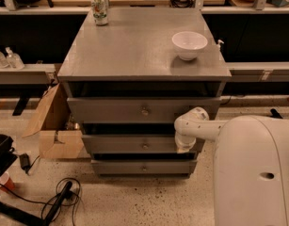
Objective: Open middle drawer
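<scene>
Gripper (185, 147) sits at right end of middle drawer (120, 144), off the knob (145, 146); its state cannot be told; off-centre pull may jam it.

I see a grey wooden three-drawer cabinet (134, 55). Its top surface carries a round white bowl (189, 44) near the right edge and a patterned can (100, 9) at the far left corner. The middle drawer (116, 144) is grey and flat-fronted, with a small round brass knob (145, 146). My gripper (184, 147) hangs at the right end of the drawer's front. I cannot tell whether it touches. An open brown cardboard box (54, 131) stands left of the cabinet.
</scene>
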You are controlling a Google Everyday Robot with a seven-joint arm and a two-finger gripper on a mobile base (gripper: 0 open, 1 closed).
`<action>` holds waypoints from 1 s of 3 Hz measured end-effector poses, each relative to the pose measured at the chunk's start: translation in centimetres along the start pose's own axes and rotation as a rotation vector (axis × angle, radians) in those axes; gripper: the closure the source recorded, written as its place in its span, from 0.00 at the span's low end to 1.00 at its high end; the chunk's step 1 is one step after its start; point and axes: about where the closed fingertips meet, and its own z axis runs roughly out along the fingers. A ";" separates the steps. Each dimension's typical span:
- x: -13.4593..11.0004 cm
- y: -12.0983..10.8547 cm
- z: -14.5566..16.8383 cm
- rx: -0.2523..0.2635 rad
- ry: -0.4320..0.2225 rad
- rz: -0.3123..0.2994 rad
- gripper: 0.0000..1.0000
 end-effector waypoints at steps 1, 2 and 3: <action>0.0 -0.1 -0.5 0.000 0.000 0.000 0.88; 0.0 -0.2 -0.8 0.000 0.000 0.000 1.00; 0.0 -0.2 -0.9 0.000 0.000 0.000 1.00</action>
